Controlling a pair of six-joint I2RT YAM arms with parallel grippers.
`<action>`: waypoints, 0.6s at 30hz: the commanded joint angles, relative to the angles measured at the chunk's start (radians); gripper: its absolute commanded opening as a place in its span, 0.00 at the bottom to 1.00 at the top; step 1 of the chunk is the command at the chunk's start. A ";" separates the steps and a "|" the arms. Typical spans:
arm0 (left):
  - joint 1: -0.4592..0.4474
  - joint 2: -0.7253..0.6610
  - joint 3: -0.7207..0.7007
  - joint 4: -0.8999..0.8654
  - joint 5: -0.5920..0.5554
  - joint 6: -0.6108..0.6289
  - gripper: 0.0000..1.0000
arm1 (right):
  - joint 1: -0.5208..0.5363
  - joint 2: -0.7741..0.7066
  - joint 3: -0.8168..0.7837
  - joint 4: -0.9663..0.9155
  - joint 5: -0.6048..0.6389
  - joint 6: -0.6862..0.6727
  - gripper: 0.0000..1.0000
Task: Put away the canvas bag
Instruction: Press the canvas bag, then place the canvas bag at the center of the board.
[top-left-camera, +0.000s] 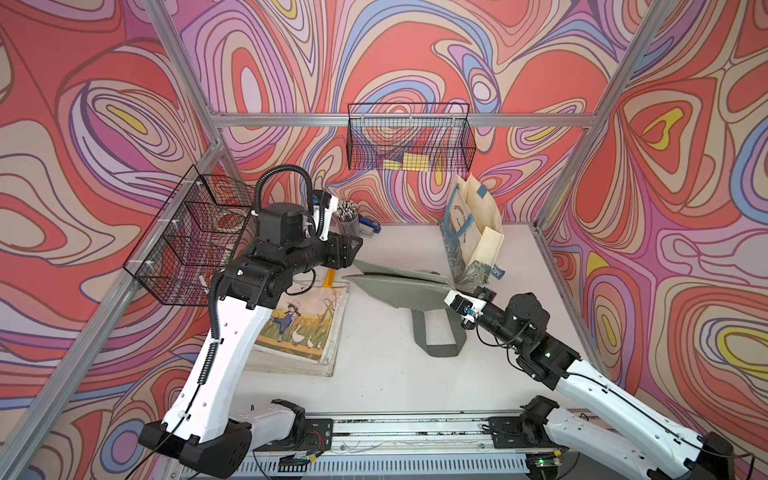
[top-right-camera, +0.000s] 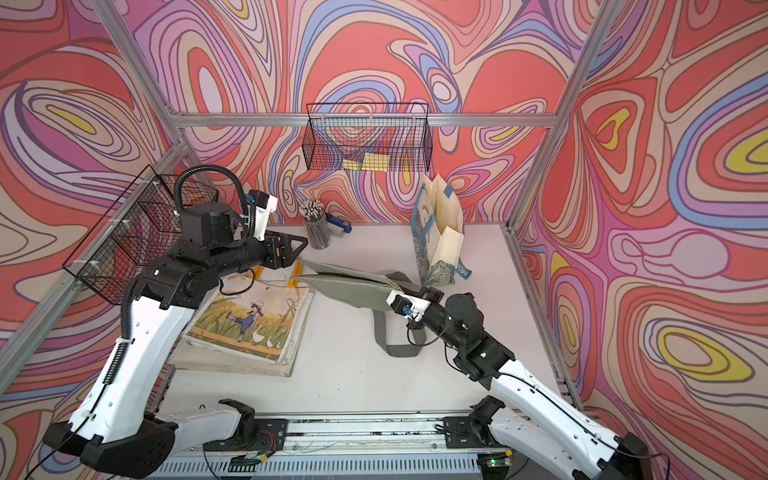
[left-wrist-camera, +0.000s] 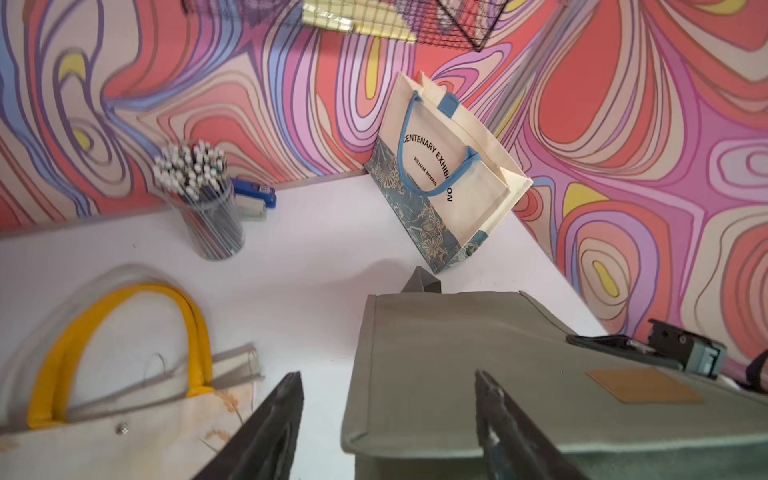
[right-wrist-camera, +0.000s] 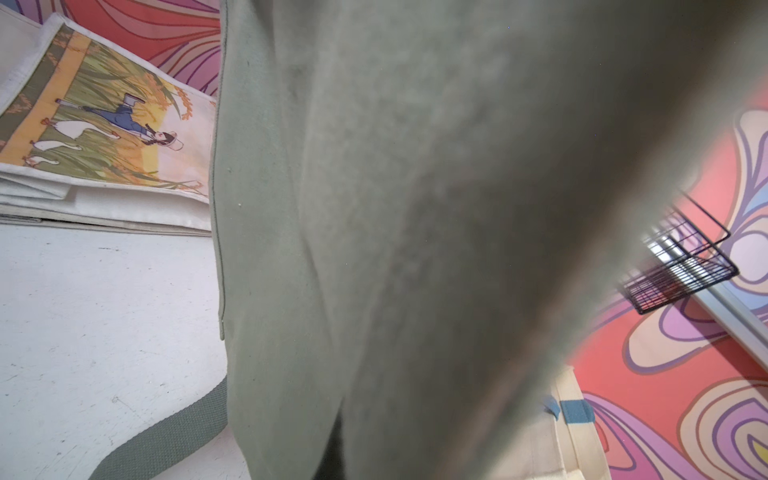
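The canvas bag (left-wrist-camera: 457, 353) just ahead of the left end effector (left-wrist-camera: 386, 376) is seen to be matt, grey-green woven cloth, with a smoother tan patch (left-wrist-camera: 644, 386) sewn on; its strap (right-wrist-camera: 166, 434) is made of ribbed webbing. That end effector's fingers (left-wrist-camera: 270, 432) are finished in dull, scuffed black. The desk (right-wrist-camera: 104, 332) below is surfaced in matt white, marked by fine scratches. Beside the end effector, a printed cloth tote (right-wrist-camera: 104, 124) is fitted with a shiny metal snap (left-wrist-camera: 121, 428). Farther beyond, a clear plastic cup (left-wrist-camera: 216, 232) and a black wire basket (top-left-camera: 415, 145) are seen.
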 joint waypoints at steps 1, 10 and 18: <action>0.084 0.048 -0.038 -0.057 0.206 -0.192 0.67 | -0.004 -0.043 0.010 0.071 -0.064 -0.042 0.00; 0.111 0.147 -0.204 0.015 0.441 -0.334 0.76 | -0.003 -0.068 0.048 -0.078 -0.215 -0.269 0.00; 0.122 0.163 -0.456 0.200 0.547 -0.547 0.83 | -0.004 -0.040 0.065 -0.051 -0.204 -0.364 0.00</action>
